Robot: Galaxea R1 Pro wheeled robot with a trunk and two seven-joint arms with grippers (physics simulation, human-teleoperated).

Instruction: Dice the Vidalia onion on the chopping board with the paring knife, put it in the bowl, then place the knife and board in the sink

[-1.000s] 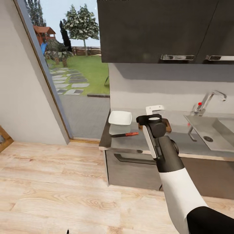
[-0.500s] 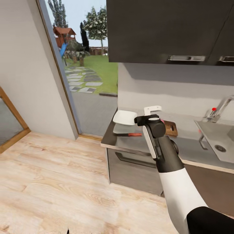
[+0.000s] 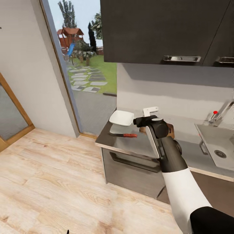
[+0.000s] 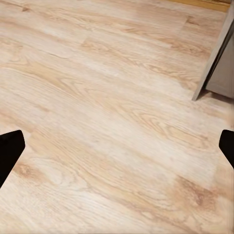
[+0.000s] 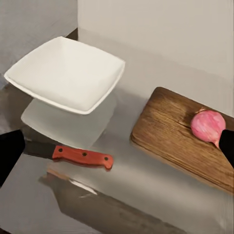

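A pink onion [image 5: 208,125] lies on the brown chopping board [image 5: 175,141] at the back of the grey countertop [image 3: 135,147]. The white squarish bowl [image 3: 122,118] [image 5: 68,73] stands at the counter's left end. The red-handled paring knife [image 3: 127,135] [image 5: 80,156] lies flat in front of the bowl. My right gripper [image 3: 146,116] [image 5: 117,151] hovers open above the counter between bowl and board, holding nothing. It covers most of the board [image 3: 171,130] in the head view. The sink [image 3: 216,146] is at the right edge. My left gripper [image 4: 117,146] is open over the wood floor.
Dark wall cabinets [image 3: 162,29] hang above the counter, close over my right arm. A chrome tap with a red knob [image 3: 218,114] stands behind the sink. A tall glass opening onto a garden [image 3: 87,65] is left of the counter. Light wood floor [image 3: 48,182] spreads in front.
The whole head view has swung left, so sink and tap slid toward the right edge and a door frame came in at left. My right gripper stays open over the counter.
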